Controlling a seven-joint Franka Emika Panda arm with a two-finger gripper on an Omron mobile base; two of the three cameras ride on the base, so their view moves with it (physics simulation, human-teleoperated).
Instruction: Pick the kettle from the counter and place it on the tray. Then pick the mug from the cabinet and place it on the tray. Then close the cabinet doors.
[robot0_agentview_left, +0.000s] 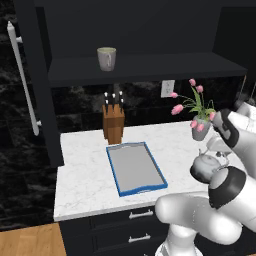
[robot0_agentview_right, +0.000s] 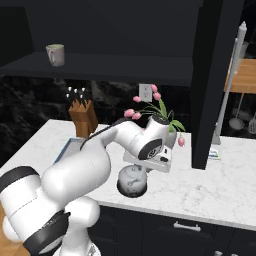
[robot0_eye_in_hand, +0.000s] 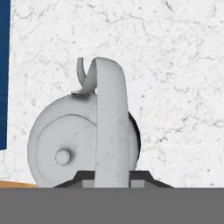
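Kettle (robot0_eye_in_hand: 78, 144) seen from above in the hand view: round mottled grey-white body, lid knob at about 8 o'clock of centre, curved spout toward 12 o'clock. The top handle runs as a pale band down to the bottom edge, passing between the two dark fingertips (robot0_eye_in_hand: 83, 177). Gripper (robot0_eye_in_hand: 112, 180) is narrowed around that handle band; the tips sit just beside it on both sides, but actual contact cannot be confirmed.

Left base view: kettle (robot0_agentview_left: 204, 167) sits at the table's (robot0_agentview_left: 85, 180) front right, at about 4 o'clock from the tray (robot0_agentview_left: 136, 168), near it but apart. The wrist covers part of its lower right side.

Right base view: kettle (robot0_agentview_right: 132, 182) is directly under the hand, close to the front table edge. Whether it rests on the marble or is lifted clear cannot be told.

Tray: flat, grey base, blue rim, at table centre. A strip of the blue rim (robot0_eye_in_hand: 4, 65) shows at 9 o'clock in the hand view.

Mug (robot0_agentview_left: 106, 58) stands upright on the cabinet's (robot0_agentview_left: 150, 65) inner shelf, above and behind the tray, handle to its right in this view. Left cabinet door (robot0_agentview_left: 22, 85) stands swung open with its silver bar handle showing; the right door (robot0_agentview_right: 215, 80) is open too.

Knife block (robot0_agentview_left: 113, 122) stands at 12 o'clock of the tray, against the backsplash. Vase of pink tulips (robot0_agentview_left: 199, 117) stands behind the kettle, toward 12 o'clock of it.
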